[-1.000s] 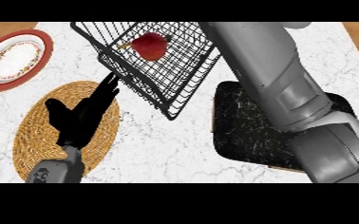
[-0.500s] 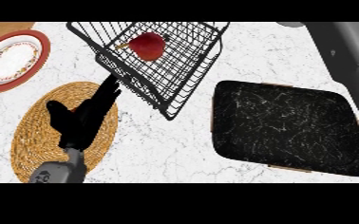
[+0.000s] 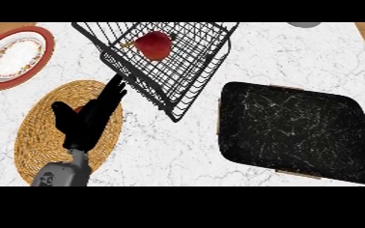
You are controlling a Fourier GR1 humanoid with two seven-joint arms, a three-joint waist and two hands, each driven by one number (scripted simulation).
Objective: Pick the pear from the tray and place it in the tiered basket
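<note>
A red pear (image 3: 154,45) lies inside the black wire tiered basket (image 3: 187,79) at the top middle of the head view. The black marbled tray (image 3: 292,128) sits at the right with nothing on it. My left hand (image 3: 87,121) rests open at the lower left, fingers pointing up toward the basket's lower corner, holding nothing. My right hand does not show in the view.
A woven straw mat (image 3: 35,130) lies under my left hand at the lower left. A red-rimmed plate (image 3: 21,57) stands at the far left. A grey object (image 3: 305,24) peeks in at the top right edge. The counter is white marble.
My right arm, which reached over the tray to the basket a second ago, has drawn back out of view. The pear stays in the basket. My left hand has not moved.
</note>
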